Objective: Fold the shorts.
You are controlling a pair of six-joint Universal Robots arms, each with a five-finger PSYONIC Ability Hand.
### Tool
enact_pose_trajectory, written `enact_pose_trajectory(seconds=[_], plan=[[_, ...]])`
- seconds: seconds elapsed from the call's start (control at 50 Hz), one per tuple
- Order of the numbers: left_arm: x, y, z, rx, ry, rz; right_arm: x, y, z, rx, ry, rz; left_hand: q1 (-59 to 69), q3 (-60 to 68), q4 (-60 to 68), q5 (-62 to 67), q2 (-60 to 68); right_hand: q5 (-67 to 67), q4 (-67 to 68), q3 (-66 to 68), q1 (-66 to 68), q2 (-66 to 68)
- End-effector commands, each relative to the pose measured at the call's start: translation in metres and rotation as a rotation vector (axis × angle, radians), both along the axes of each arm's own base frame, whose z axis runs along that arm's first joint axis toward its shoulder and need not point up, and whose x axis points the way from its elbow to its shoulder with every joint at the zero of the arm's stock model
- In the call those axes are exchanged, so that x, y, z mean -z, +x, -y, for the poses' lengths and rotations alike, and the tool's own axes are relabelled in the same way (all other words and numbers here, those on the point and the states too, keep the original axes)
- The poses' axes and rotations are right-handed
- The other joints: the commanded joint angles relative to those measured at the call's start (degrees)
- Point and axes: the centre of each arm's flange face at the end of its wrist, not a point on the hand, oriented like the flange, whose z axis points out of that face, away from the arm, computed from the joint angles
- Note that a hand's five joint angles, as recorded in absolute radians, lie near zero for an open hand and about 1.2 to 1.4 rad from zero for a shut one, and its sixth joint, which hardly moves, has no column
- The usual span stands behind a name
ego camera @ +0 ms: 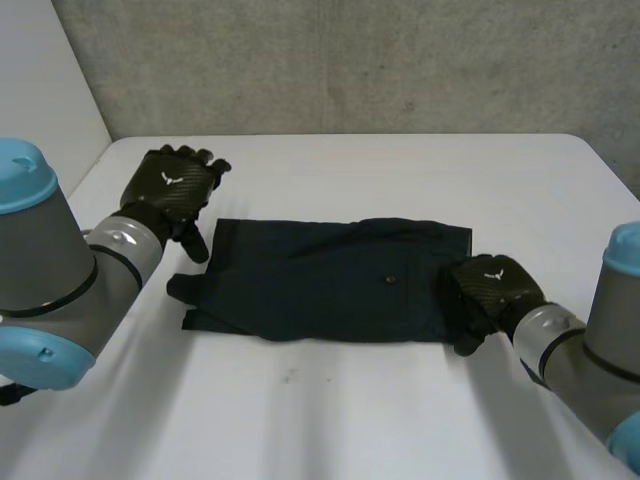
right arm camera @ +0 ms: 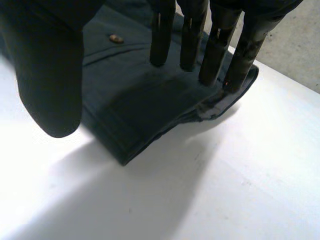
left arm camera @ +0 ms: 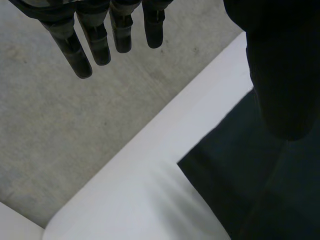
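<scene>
Nearest the camera are the two grey arms, the left arm by the tabletop's left edge and the right arm at its near right corner; between them the dark navy shorts lie flat on the middle of the white table, long side running left to right, a small button showing on the upper face. They form an uneven oblong with stacked layers at the right end, so they look doubled leg on leg already; the step in hand appears to be the crosswise fold.

The right hand is over the shorts' right end, toward the near corner of the cloth; in its wrist view its fingers are straight and apart above the layered edge and its thumb stands well clear of them, so it pinches nothing; whether the fingertips touch the cloth cannot be told. The left hand hovers toward the tabletop's far left corner, just beyond the shorts' far left corner; its fingers are straight, spread and empty.

The next move probably calls for the right hand to slide fingers under every layer of that edge, close the thumb on top, then lift and carry the end leftward; the left hand could take the far corner so both sides travel level; a missed lower layer would spoil the fold.
</scene>
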Motion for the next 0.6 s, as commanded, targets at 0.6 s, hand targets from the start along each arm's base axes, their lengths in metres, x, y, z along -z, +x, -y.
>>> enact_pose_trajectory(seconds=[0.6], plan=[[0.000,-0.004,-0.010,0.016,0.011,0.005,0.008,-0.025,0.038,0.082,-0.113,-0.068,-0.4,-1.4,-1.0,-1.5,-0.7,56.0,55.4,55.2,58.7,55.3]])
